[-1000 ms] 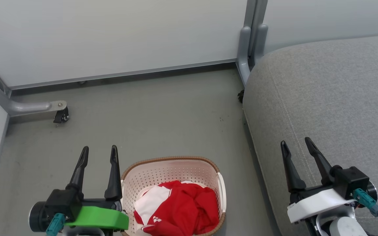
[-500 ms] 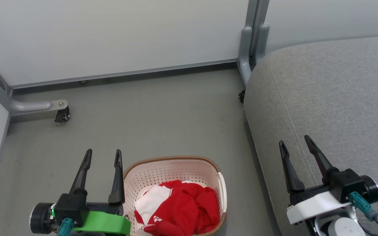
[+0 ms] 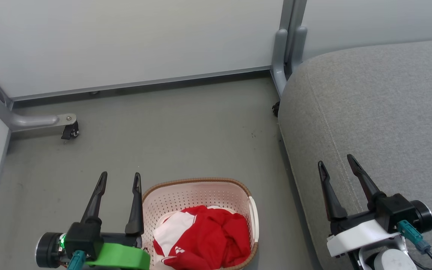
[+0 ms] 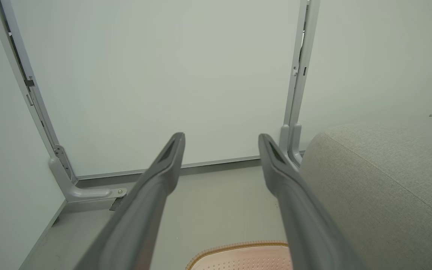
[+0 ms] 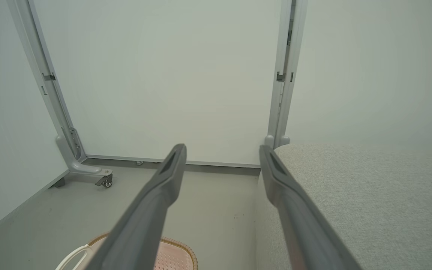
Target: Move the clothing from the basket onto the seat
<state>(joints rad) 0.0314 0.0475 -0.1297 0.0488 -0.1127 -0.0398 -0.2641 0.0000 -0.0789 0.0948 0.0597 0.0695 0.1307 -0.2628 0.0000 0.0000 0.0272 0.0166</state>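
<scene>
Over the last second the left gripper (image 3: 120,174) has slid slightly toward the basket (image 3: 197,181). Its fingers are spread and empty, just beside the rim. The right gripper (image 3: 335,159), likewise spread and empty, hovers over the near edge of the seat (image 3: 381,112). The clothing (image 3: 204,240) lies bunched in the basket, possibly more than one piece.

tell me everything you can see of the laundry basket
The basket is cream-white perforated plastic, a rounded rectangle with a brown woven-look rim and a white side handle. It stands upright on the grey floor, left of the seat and apart from it, its near end cut off by the head view's edge. Red-and-white clothing lies crumpled inside.
</scene>
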